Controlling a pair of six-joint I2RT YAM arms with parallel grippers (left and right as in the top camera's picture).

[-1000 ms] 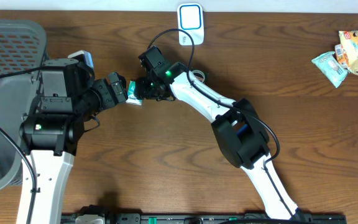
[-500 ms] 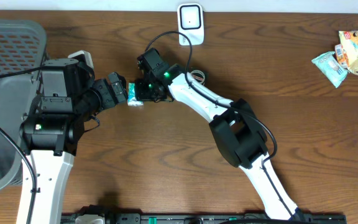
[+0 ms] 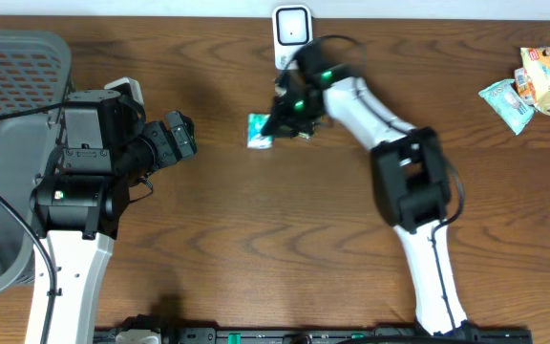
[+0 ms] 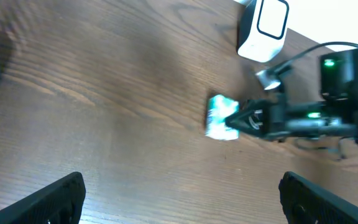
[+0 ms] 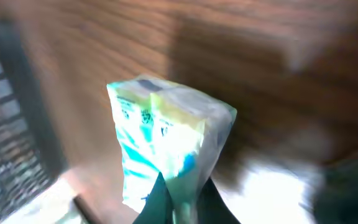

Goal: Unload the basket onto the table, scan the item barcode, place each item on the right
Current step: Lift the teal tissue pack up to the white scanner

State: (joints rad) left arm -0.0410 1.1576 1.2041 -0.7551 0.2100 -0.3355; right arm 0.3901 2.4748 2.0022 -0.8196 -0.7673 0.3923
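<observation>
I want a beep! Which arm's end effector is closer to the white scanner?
Right. The right end effector, shut on the packet, is close to the scanner; the left end effector is far off left.

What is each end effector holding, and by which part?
Right end effector pinches the small teal-and-white plastic packet by one end; left end effector open, empty.

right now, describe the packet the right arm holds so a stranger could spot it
Start at the white scanner on the table's far edge. Just in front of it, the right gripper pinches a small teal-and-white packet. Other packets lie loose at the far right.
</observation>
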